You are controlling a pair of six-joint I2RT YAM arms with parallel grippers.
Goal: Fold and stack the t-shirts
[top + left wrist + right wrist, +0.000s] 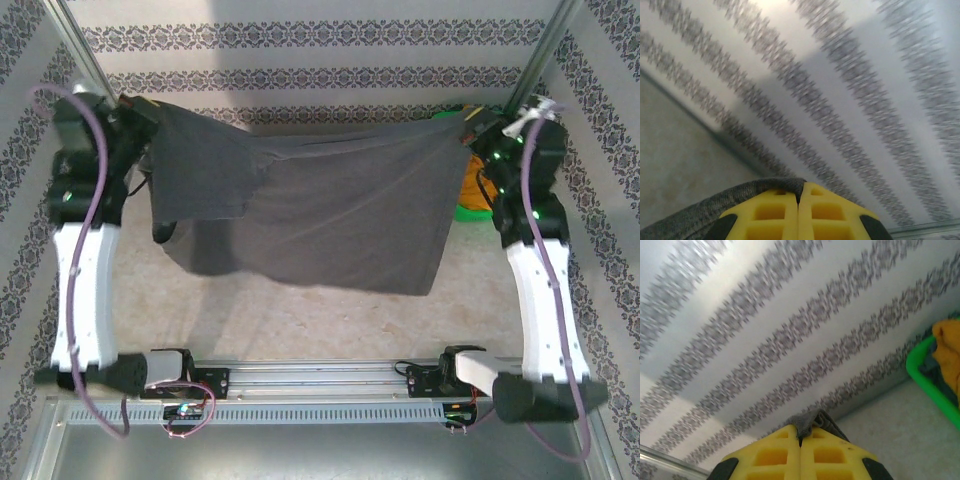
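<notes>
- My left pincer (140, 112) is clamped shut on one top corner of the dark grey t-shirt (330, 215), raised well above the desk (300, 320).
- In the left wrist view, the left pincer (799, 197) has its yellow fingers (770, 212) pressed flat together. Grey knit cloth (695, 217) is pinched at the tips and trails off to the left of them.
- My right pincer (478, 128) is clamped shut on the opposite top corner of the same shirt, at about the same height as the left one.
- In the right wrist view, the right pincer (800, 437) has its yellow fingers (832, 455) closed tight. A small fold of the grey shirt (810, 419) pokes out just past the tips.
- The shirt hangs stretched between the two pincers. Its top edge sags a little in the middle.
- The body drapes down below both pincers. One sleeve flap hangs loose just below the left pincer.
- I can't tell whether the lower hem touches the desk.
- The green basket (466, 210) sits on the desk below and just beside the right pincer, partly hidden by the arm. Its rim (925, 377) is at the right edge of the right wrist view.
- The mustard-orange t-shirt (470, 175) is inside that basket, bunched up. Its cloth (947, 352) shows over the rim.
- The striped wall (300, 40) stands beyond both pincers. It is blurred in both wrist views.
</notes>
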